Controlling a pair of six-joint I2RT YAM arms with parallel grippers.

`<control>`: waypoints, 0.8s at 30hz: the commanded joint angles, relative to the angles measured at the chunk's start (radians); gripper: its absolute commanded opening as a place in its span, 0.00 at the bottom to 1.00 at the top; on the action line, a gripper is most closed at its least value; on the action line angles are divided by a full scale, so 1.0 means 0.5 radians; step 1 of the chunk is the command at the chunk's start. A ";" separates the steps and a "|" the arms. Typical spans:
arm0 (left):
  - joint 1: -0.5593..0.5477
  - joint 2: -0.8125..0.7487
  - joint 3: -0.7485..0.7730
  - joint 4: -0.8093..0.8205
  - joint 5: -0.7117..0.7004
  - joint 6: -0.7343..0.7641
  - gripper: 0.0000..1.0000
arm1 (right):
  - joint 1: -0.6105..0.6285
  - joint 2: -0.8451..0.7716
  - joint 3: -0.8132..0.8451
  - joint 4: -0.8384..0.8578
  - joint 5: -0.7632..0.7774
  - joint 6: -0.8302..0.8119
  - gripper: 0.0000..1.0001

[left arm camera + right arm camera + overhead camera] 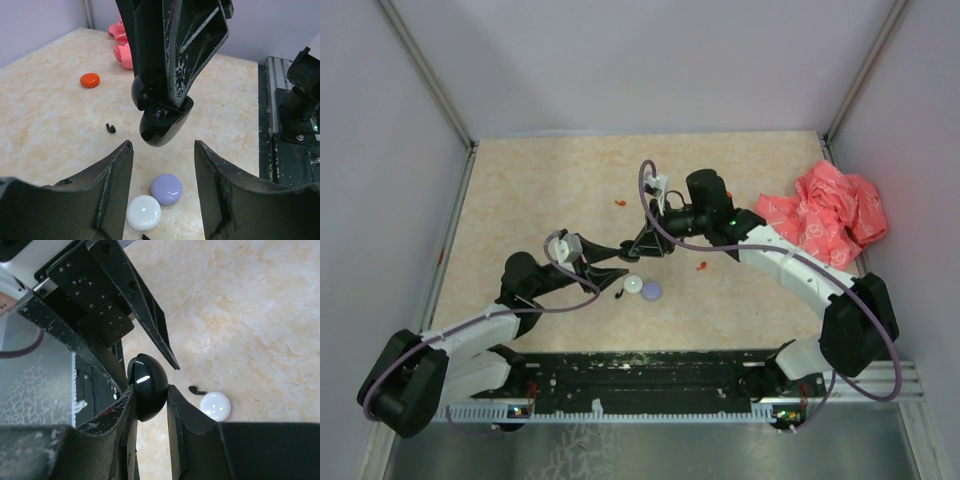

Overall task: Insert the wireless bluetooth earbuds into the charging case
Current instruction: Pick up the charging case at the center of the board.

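My right gripper (150, 400) is shut on a glossy black round charging case (147, 385), held above the table; the same case (161, 122) hangs just beyond my left gripper (163, 165). The left gripper stands open with nothing between its fingers. In the top view the two grippers meet tip to tip at the table's middle, right gripper (650, 243) and left gripper (618, 268). A tiny black stemmed earbud (110, 128) lies on the table, seen in the right wrist view as the earbud (197, 389) beside a white disc (215, 406).
A white disc (143, 212) and a lilac disc (166, 189) lie side by side under the left gripper. A red disc (90, 80) sits farther off. A small red bit (619, 202) lies toward the back. A crumpled pink-red bag (830, 213) fills the right rear corner.
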 commanded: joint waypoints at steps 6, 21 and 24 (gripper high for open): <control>0.037 0.041 -0.018 0.306 0.374 -0.065 0.58 | -0.012 -0.010 0.214 -0.144 -0.345 -0.204 0.13; 0.039 0.111 0.015 0.480 0.510 -0.254 0.48 | 0.069 0.076 0.302 -0.369 -0.369 -0.402 0.13; 0.039 0.141 0.031 0.511 0.557 -0.301 0.45 | 0.092 0.076 0.310 -0.383 -0.364 -0.434 0.14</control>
